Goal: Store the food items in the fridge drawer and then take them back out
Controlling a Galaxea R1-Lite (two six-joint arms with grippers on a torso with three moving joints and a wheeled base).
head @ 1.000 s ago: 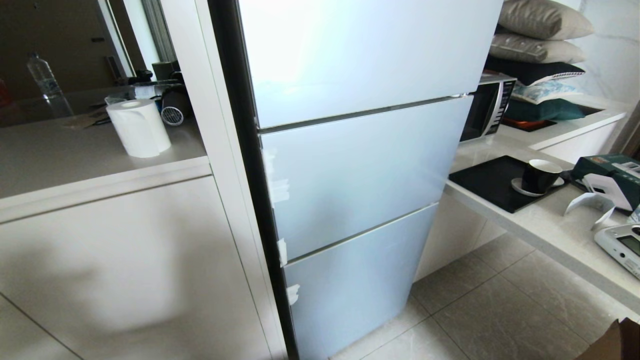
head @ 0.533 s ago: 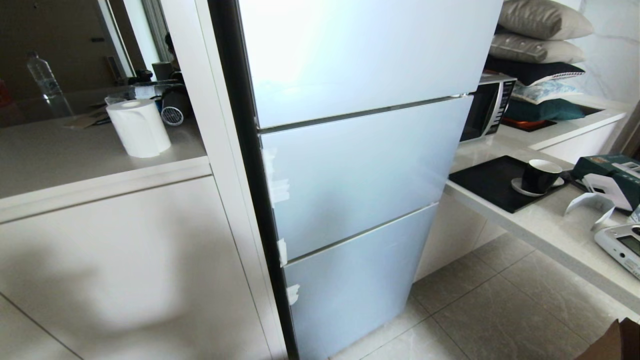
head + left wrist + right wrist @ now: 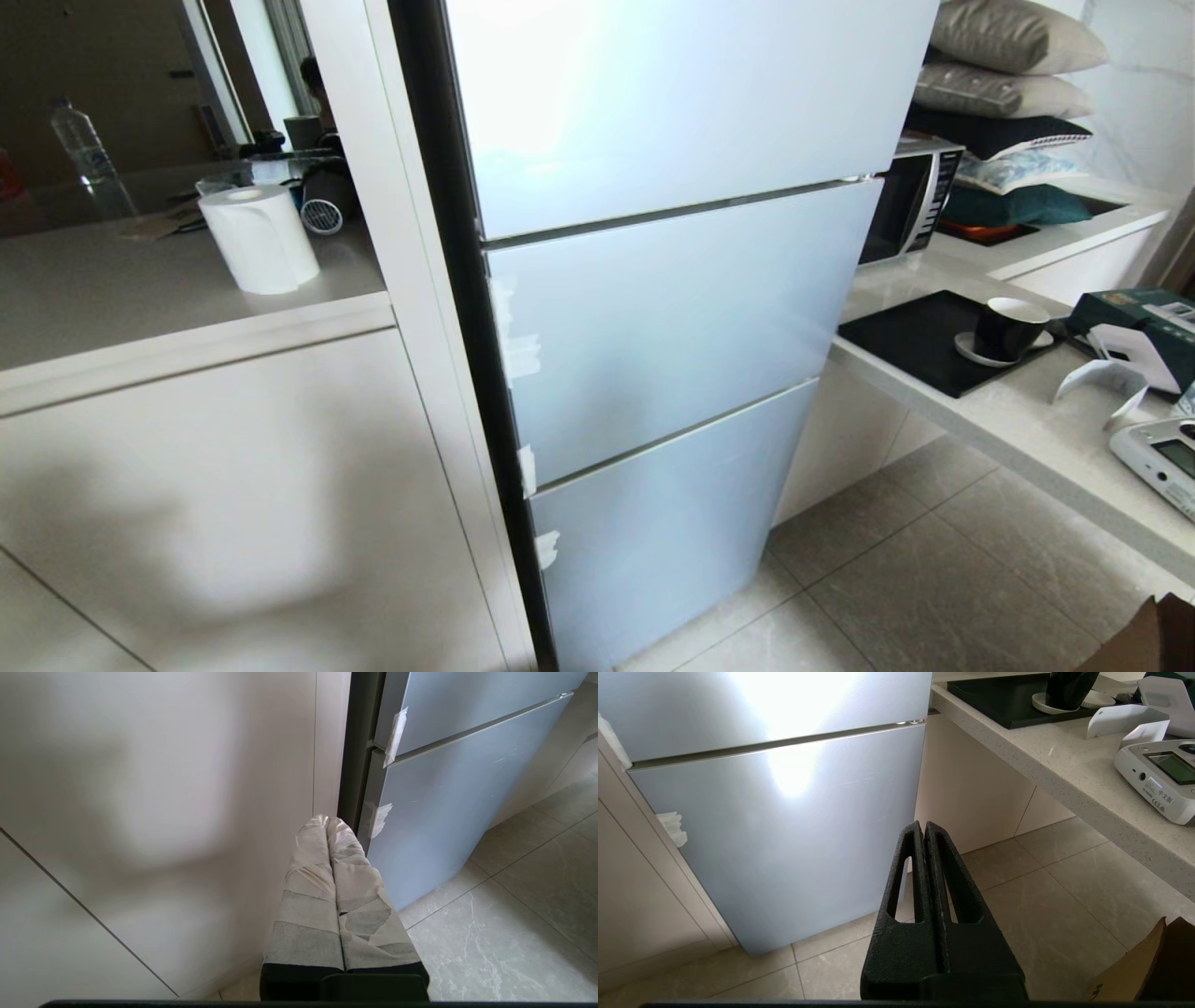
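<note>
Head view: the fridge (image 3: 672, 317) is seen with all its doors closed. No red fruit and no clear drawer can be seen. The left gripper (image 3: 328, 822) and right gripper (image 3: 921, 826) are pressed together, nothing held. A door edge could be missed if taped fingers slip. Writing on the white device (image 3: 1160, 777) cannot be read.
</note>
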